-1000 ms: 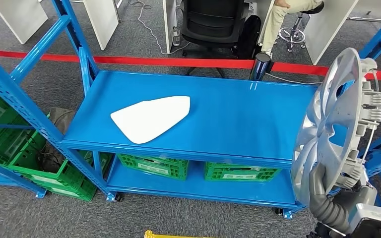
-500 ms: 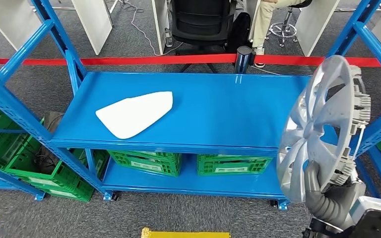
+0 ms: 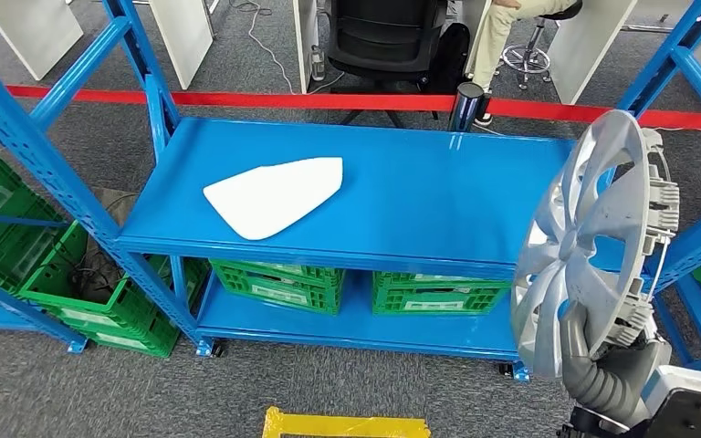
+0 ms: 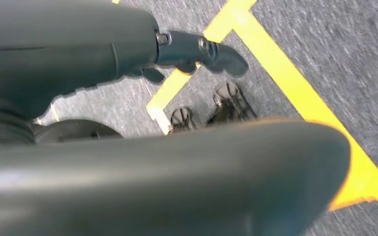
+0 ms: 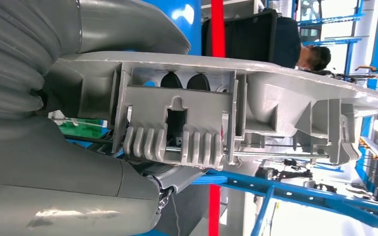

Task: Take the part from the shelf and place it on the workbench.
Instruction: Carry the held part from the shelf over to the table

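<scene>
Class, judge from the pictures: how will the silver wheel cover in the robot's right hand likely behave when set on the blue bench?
The wheel cover is probably light and stiff: thin spoked plastic, held upright by the right hand at its lower edge. Round, it may roll or topple if set on edge on the workbench.

In our head view the silver wheel cover hides most of our right hand, and the arm behind it runs off the lower edge. Our left hand is partly blurred at the wrist camera, but we can see one finger stretched out over the floor. The seated person is cut off at the top edge.
</scene>
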Robot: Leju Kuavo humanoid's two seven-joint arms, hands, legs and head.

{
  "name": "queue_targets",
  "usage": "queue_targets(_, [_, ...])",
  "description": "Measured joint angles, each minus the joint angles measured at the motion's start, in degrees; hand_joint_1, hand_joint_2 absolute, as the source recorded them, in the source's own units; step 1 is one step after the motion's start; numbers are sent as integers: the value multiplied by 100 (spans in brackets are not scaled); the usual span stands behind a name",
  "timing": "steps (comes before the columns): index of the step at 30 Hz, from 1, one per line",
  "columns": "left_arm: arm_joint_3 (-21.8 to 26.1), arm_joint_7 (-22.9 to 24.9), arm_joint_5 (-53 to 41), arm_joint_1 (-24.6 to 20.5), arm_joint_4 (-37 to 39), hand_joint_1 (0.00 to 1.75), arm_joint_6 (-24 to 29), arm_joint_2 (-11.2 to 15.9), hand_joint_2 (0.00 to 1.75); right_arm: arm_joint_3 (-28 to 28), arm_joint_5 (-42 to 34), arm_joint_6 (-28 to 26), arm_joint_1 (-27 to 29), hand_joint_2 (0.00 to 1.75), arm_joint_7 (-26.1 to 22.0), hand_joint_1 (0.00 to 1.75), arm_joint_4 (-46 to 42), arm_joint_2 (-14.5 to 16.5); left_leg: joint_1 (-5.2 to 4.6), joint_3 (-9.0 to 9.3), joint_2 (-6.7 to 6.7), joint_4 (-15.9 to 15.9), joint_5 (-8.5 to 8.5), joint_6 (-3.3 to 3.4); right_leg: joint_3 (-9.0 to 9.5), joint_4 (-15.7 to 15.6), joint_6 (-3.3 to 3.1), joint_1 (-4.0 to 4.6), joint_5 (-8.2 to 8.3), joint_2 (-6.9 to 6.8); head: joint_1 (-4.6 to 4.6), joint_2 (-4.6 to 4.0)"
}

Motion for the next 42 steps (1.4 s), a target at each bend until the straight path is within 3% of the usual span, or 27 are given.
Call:
queue_targets(1, [-1,0,0,1,0,0,0,-1,0,0,0,0,0,175,1,175,6,-1,-2,-41,-1,19,19,-6,164,-238,-11,2,122,0,17,0])
queue_targets(3, [0,-1,0,0,-1,0,0,-5,0,1,1,0,-10,175,1,175,9,-1,-9,-103,-4,62,53,-36,629,-1035,-61,20,371,-2,55,0])
queue_targets(5, [0,-3,0,-5,-1,0,0,-9,0,1,2,0,-24,175,-1,175,9,-1,-17,-145,-4,94,89,-91,865,-1515,-117,52,453,-2,69,0])
queue_targets(8, [0,1,0,-5,0,0,0,-6,0,0,7,1,-28,175,-1,175,9,-1,1,-173,-2,96,140,-192,862,-1590,-208,72,514,-6,61,0])
queue_targets(9, [0,5,0,-4,1,0,0,-4,0,2,9,1,-33,175,-1,175,10,0,6,-211,-4,149,86,-220,872,-1618,-247,60,556,-17,55,0])
queue_targets(11, [-2,21,0,-2,2,0,-1,-4,0,6,17,2,-47,175,2,175,15,1,21,-409,-9,598,-257,-261,871,-1655,-319,32,652,-39,-1,0])
queue_targets(13, [-3,38,-4,1,2,0,-3,-9,0,8,25,2,-52,175,14,175,30,1,38,-682,-11,1338,-676,-297,789,-1640,-345,35,720,-42,-63,0])
queue_targets(14, [-3,43,-8,3,2,0,-3,-9,0,8,26,2,-51,175,20,175,42,1,44,-750,-10,1587,-772,-309,739,-1625,-341,36,745,-42,-78,0])
queue_targets(15, [-3,45,-14,4,2,0,-4,-8,0,8,22,2,-49,175,25,175,56,2,46,-720,-10,1636,-767,-315,691,-1606,-332,34,768,-41,-93,0])
queue_targets(16, [-3,47,-19,5,3,0,-5,-5,0,9,16,2,-47,175,27,175,70,2,49,-576,-9,1459,-676,-312,650,-1585,-320,31,786,-39,-115,0])
queue_targets(19, [-3,50,-26,-15,4,0,-13,-1,0,12,1,2,-46,175,31,175,97,3,45,136,-14,341,-366,-268,562,-1529,-250,33,832,-36,-202,0])
queue_targets(20, [-3,51,-26,-23,4,0,-15,-1,0,12,-1,2,-51,175,32,175,100,2,35,259,-18,135,-333,-245,540,-1517,-213,36,854,-38,-212,0])
queue_targets(23, [-3,53,-26,-28,4,0,-16,-1,0,17,-1,2,-60,175,32,175,106,2,7,243,-17,61,-251,-142,492,-1509,-92,19,924,-38,-204,0])
queue_targets(24, [-3,54,-27,-30,5,0,-16,-2,0,19,-2,2,-59,175,32,175,109,2,10,222,-11,43,-204,-100,452,-1469,-60,11,880,-34,-201,0])
queue_targets(26, [-3,58,-32,-37,6,0,-16,-4,0,23,-3,1,-61,175,32,175,116,-4,28,135,1,3,-100,-22,286,-1106,-9,-2,531,-27,-154,0])
queue_targets(28, [-3,65,-40,-43,6,0,-22,-1,0,26,-3,0,-63,175,32,175,123,-13,12,6,3,7,1,16,67,-395,20,-2,28,-25,-72,0])
queue_targets(29, [-3,68,-43,-42,7,0,-30,-1,0,27,-3,0,-63,175,32,175,131,-17,2,-75,3,12,57,21,20,-99,25,-2,-121,-25,-41,0])
queue_targets(30, [-3,71,-44,-40,7,0,-41,-1,0,28,-3,0,-62,175,32,175,140,-20,-7,-155,4,20,110,22,48,32,23,1,-161,-25,-21,0])
queue_targets(31, [-3,73,-44,-38,8,0,-54,-3,0,29,-3,0,-62,175,33,175,149,-23,-12,-233,4,28,163,18,179,-54,12,5,-90,-25,-5,0])
queue_targets(33, [-3,74,-44,-41,8,0,-77,-7,0,29,-3,0,-68,175,34,175,161,-27,-16,-366,2,49,268,-2,696,-761,-40,24,160,-25,25,0])
queue_targets(34, [-3,75,-44,-46,7,0,-87,-12,0,30,-2,0,-76,175,36,175,163,-27,-21,-419,0,58,321,-24,983,-1181,-71,42,225,-25,37,0])
queue_targets(35, [-4,77,-44,-48,6,0,-95,-16,0,31,-2,0,-82,175,39,175,164,-27,-23,-450,0,60,373,-53,1156,-1485,-101,61,253,-25,37,0])
queue_targets(36, [-4,79,-45,-50,6,0,-100,-20,0,32,1,0,-90,175,42,175,164,-28,-19,-467,3,59,424,-87,1233,-1659,-130,81,237,-25,38,0])
queue_targets(38, [-5,85,-48,-44,9,0,-102,-23,0,33,4,0,-93,175,48,175,165,-32,-4,-472,8,23,514,-166,1173,-1719,-196,102,294,-25,36,0])
queue_targets(39, [-5,86,-49,-41,12,0,-103,-22,0,33,6,1,-98,175,49,175,166,-33,5,-489,6,32,489,-203,1149,-1750,-238,96,348,-33,43,0])
queue_targets(40, [-6,87,-50,-36,14,0,-102,-23,0,33,6,1,-99,175,50,175,167,-34,10,-530,3,100,362,-235,1116,-1780,-282,85,419,-41,33,0])
queue_targets(42, [-14,87,-50,-29,16,0,-103,-27,0,34,6,2,-100,175,52,175,169,-34,28,-664,-1,567,-188,-286,1012,-1818,-341,67,562,-55,-15,0])
